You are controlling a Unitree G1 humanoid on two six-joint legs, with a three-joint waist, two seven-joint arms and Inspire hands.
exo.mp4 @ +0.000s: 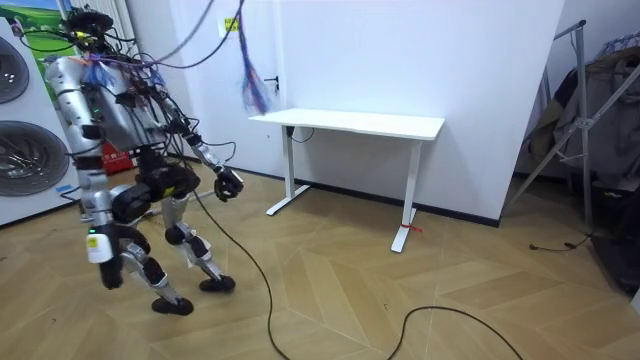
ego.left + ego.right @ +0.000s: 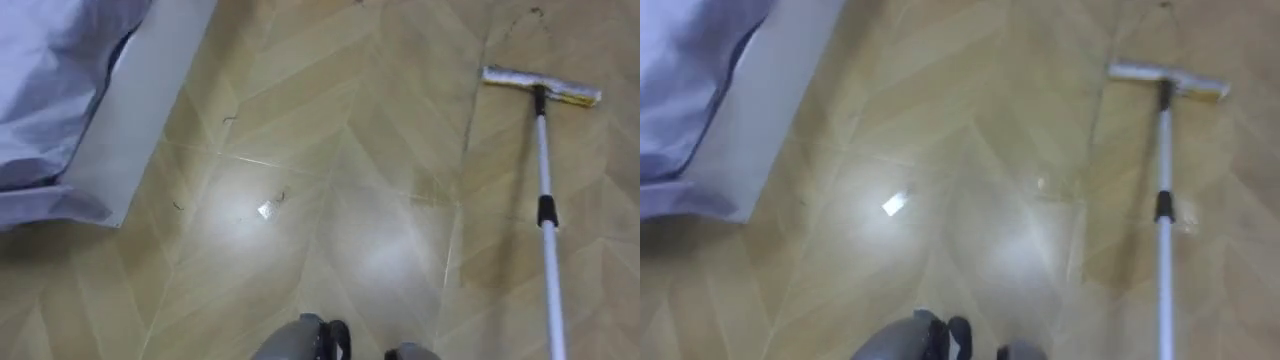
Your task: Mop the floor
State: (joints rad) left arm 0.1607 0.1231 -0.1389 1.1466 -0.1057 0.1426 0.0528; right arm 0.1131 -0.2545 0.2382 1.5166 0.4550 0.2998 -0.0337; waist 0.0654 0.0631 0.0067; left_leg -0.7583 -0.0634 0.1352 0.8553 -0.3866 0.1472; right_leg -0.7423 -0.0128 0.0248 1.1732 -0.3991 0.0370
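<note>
Pale wood floor (image 2: 330, 150) in a chevron pattern spreads out under the robot. Seen from the head, a crumpled grey-lilac cloth (image 2: 50, 90) lies at the far left, over a slanted white panel (image 2: 140, 110) that stands on the floor. Right of the panel's lower end, a small white scrap (image 2: 265, 210) lies on the boards in a patch of glare, with a few dark threads (image 2: 280, 196) near it. Well apart from these, at the right, is the mop (image 2: 545, 215). Its flat head rests on the floor toward the upper right. Its white pole, with a black collar, runs down past the lower right edge, and what holds that end cannot be told.

From the room camera, two washing machines (image 1: 25, 160) stand at the room view's left, and the robot stands bent forward in front of them. Its right robot hand (image 1: 102, 265) hangs low beside its leg. Its left robot hand (image 1: 229, 184) reaches out toward a white desk (image 1: 350, 123) against the wall. Whether either is clenched or released cannot be told. A clothes rack (image 1: 590, 110) stands at the far right.
</note>
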